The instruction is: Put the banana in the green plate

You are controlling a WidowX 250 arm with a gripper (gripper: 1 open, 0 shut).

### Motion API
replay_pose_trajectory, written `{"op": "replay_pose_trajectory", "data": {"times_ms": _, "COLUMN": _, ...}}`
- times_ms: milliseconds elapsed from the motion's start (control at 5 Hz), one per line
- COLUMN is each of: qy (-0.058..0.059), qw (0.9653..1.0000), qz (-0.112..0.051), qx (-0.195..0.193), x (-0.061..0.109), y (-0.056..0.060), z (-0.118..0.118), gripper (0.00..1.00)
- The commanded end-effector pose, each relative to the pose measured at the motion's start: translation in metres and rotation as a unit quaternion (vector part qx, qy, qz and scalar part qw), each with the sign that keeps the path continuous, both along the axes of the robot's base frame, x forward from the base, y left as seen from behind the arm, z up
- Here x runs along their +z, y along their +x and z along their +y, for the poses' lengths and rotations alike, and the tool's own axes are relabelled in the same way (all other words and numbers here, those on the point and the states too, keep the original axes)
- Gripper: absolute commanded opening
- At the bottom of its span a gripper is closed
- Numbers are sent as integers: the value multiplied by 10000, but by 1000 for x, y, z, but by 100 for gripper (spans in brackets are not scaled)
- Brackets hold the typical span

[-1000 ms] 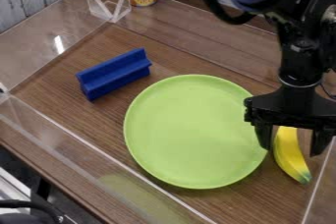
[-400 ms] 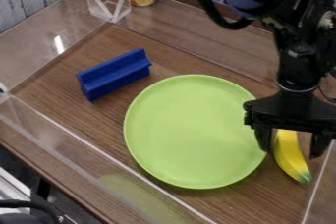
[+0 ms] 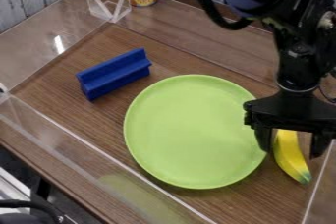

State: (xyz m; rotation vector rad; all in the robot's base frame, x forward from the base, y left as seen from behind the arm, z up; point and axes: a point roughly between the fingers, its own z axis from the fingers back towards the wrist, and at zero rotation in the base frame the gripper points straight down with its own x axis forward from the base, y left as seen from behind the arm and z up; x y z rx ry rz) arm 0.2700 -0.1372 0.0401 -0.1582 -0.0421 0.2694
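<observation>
From my seat the banana (image 3: 292,157) lies at the lower right of the frame on the wooden table (image 3: 79,120), just beside the right rim of the green plate (image 3: 191,130) and not yet on it. My gripper (image 3: 289,130) points straight down over the banana's upper end, its jaws spread wide and standing either side of the fruit, holding nothing; I cannot tell whether the fingertips touch the skin. I judge the banana to be light and stiff, with a smooth, plastic-looking skin that could slide between the fingers, and its curve means a pinch near a tip would let it swing or roll. I would take it across the thick middle of the curve, fingers on the two long sides, and close gently but fully before lifting. The blue block (image 3: 113,74) sits at the left of the frame, well clear of the short carry onto the plate. Against the frames from a second ago and just before now, I see little change: the arm has come down slightly since the earlier one, then held still, the jaws are just as wide, and the banana has not shifted.
</observation>
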Motion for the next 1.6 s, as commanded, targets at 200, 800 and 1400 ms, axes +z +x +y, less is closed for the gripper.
{"op": "replay_pose_trajectory", "data": {"times_ms": 200, "qy": -85, "qw": 9998, "qz": -201, "qx": -33, "x": 13, "y": 2, "z": -2, "gripper": 100}}
{"op": "replay_pose_trajectory", "data": {"times_ms": 800, "qy": -105, "qw": 9997, "qz": -207, "qx": 28, "x": 2, "y": 4, "z": -5, "gripper": 100}}
{"op": "replay_pose_trajectory", "data": {"times_ms": 1400, "qy": -27, "qw": 9999, "qz": -166, "qx": -36, "x": -4, "y": 4, "z": -6, "gripper": 0}}
